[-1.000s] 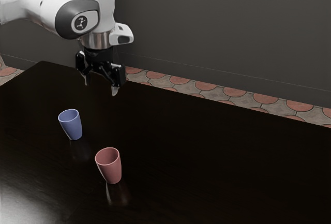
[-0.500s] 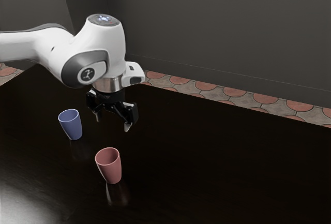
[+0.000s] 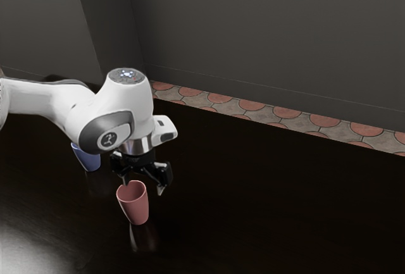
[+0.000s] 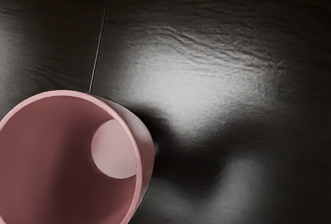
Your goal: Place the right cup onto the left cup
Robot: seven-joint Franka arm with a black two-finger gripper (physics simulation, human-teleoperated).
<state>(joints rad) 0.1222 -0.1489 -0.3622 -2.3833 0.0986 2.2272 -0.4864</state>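
Reaching toward the pink cup [image 3: 134,205], presumably the right cup of the task, with the end effector [image 3: 143,187] hovering near its mouth and the fingers [image 3: 166,174] standing spread apart, pinching nothing. Standing upright on the desk [image 3: 266,217]: open end up, bare inner base showing in the wrist view. Standing also upright, partly behind the arm [image 3: 54,103] in the exterior view: the blue cup [image 3: 87,161], apparently the left cup and hence the receiver.

Judging the step in hand as lining up for the grasp, with stacking yet to do. Sitting off to one side in the wrist view rather than squarely beneath the hand, hence probably calling for a small sideways correction ahead of any further lowering. Aiming best for one finger on each side of the outer wall, with equal clearance, and for a straight, vertical descent. Risking, with poor centring, a fingertip landing on the rim or knocking the cup over. Narrowing toward the base, thus favouring a grip somewhat below the rim, level and firm enough against slipping down the taper. Closing evenly from both sides, ideally, so as to avoid dragging or tilting. Leaving the lower part free of the fingers, lastly, for the sake of later nesting into the blue cup; lifting well above that second rim prior to any sideways travel.
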